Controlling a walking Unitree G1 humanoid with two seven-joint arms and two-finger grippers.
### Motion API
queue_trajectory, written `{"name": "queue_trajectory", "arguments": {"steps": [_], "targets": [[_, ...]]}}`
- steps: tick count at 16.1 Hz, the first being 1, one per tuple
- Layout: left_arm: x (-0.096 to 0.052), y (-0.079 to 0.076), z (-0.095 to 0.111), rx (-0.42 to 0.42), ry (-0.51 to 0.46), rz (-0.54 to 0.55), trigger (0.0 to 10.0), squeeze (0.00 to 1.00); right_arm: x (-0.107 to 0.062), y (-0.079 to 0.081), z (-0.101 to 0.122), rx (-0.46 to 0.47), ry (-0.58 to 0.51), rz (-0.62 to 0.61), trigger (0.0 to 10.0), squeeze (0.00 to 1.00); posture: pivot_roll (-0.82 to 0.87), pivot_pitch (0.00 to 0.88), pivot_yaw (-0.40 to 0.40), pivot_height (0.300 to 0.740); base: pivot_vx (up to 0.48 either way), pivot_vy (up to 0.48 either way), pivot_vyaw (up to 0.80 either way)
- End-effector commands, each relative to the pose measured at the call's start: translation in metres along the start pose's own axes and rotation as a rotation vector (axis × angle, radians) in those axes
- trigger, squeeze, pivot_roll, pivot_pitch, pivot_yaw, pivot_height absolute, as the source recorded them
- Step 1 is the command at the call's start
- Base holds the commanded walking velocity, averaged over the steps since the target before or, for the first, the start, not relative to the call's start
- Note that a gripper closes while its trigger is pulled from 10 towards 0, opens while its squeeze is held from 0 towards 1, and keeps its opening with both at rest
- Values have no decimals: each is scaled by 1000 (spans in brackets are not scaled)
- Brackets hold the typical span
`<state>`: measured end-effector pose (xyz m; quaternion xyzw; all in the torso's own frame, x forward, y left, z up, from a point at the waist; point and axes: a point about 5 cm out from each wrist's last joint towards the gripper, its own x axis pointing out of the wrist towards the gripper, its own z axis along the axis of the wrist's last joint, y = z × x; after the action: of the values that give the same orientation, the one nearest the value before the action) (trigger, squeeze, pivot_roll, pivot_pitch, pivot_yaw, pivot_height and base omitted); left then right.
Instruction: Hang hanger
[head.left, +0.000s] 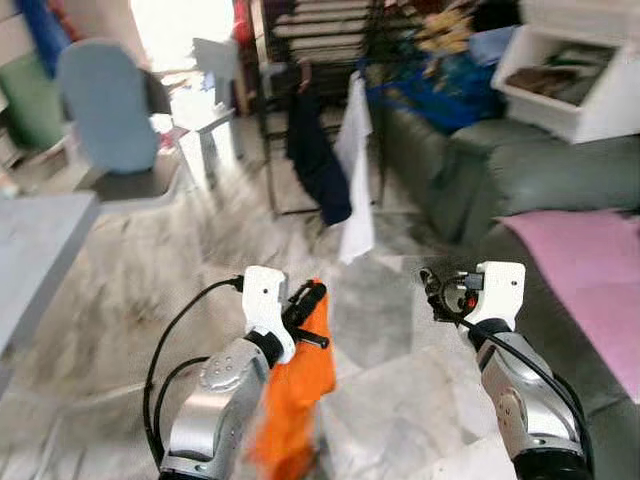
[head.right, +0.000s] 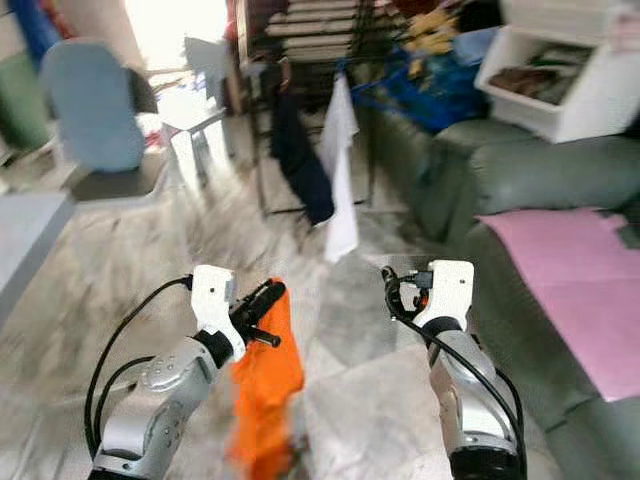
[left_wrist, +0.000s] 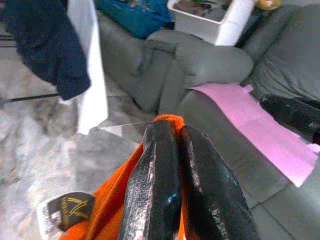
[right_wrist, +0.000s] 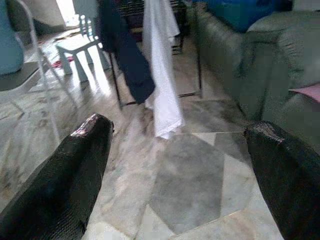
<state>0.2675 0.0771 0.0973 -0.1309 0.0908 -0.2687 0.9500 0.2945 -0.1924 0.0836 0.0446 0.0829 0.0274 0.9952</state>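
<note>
My left gripper is shut on the top edge of an orange garment, which hangs from it over the marble floor. In the left wrist view the two black fingers pinch the orange cloth, and a label tag shows on it. No hanger can be made out in the garment. My right gripper is raised beside it, open, with nothing between its fingers. Ahead stands a dark drying rack with a navy garment and a white garment hanging on it.
A grey-green sofa runs along the right, with a pink cloth on its seat and a white bin on top. At the left are a grey table, a blue chair and a white stool.
</note>
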Motion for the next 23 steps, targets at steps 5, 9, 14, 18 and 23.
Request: {"name": "queue_trajectory", "arguments": {"steps": [5,9,14,18,23], "targets": [[0,0,3,6,-15,-8,10000,0,1,1,2,-8,-2,-4,10000,0,-137,0,12,740,290,0,-83],[0,-1,2,7,-15,-15,10000,0,2,1,3,-9,-2,-2,10000,0,-138,0,12,740,323,0,0],[0,-1,0,8,-10,-17,10000,0,2,1,3,-10,-1,-2,10000,0,-138,0,11,740,370,0,0],[-3,8,2,50,-23,46,10000,0,3,3,2,-12,3,5,10000,0,-129,0,10,740,273,0,0],[-17,44,12,200,-58,277,10000,0,3,9,-3,-19,26,44,10000,0,-107,0,3,740,0,0,0]]}}
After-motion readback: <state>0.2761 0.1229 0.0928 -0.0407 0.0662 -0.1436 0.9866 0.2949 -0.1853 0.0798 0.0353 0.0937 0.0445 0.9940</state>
